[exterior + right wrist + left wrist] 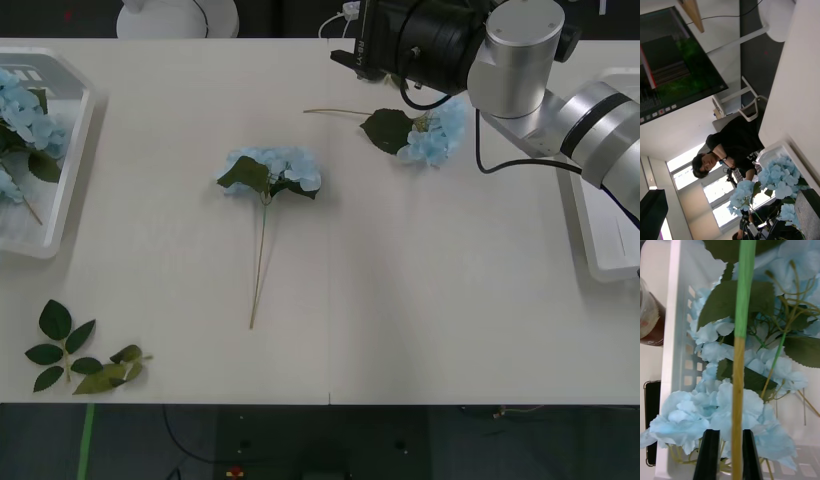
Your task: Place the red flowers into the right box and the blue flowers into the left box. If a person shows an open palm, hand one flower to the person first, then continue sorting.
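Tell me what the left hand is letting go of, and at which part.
The left hand is letting go of a flower stalk, its fingers opening around the tan part, over the box of blue flowers.

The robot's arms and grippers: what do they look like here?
The right arm has silver cylindrical links with black bands, a black housing toward the wrist and a black cable looping beside it. The left gripper has two narrow black fingers. A dark grey finger belongs to the right gripper.

Bare green leaf sprigs [82, 354] lie on the white table [420, 300] near its front-left corner.
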You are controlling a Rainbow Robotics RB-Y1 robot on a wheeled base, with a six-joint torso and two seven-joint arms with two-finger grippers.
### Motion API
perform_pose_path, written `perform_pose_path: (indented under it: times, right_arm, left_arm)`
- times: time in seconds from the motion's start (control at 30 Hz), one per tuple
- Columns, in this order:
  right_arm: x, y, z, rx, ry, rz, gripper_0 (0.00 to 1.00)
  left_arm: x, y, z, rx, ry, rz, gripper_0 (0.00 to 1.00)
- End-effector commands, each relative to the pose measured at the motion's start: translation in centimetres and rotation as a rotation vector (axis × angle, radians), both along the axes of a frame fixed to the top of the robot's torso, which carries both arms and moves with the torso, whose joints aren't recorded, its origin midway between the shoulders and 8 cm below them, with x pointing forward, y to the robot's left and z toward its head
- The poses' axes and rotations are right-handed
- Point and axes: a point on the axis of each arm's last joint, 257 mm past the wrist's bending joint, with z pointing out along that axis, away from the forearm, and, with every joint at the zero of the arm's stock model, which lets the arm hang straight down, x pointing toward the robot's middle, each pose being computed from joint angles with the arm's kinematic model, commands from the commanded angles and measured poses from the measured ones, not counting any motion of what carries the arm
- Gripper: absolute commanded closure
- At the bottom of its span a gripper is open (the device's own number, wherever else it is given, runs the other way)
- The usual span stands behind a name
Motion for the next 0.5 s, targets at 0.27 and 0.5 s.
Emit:
perform_pose_path:
  times: [0.27, 0.5]
  right_arm:
    - [0.6, -0.7, -3.6, 0.056, 0.541, -0.166, 0.0]
    - [2.4, -3.6, -7.7, 0.156, 0.703, -0.36, 0.0]
  left_arm:
    - [0.5, 1.5, 3.6, 0.043, -0.04, 0.018, 0.16]
    - [1.5, -5.2, 4.4, -0.063, -0.038, -0.134, 0.0]
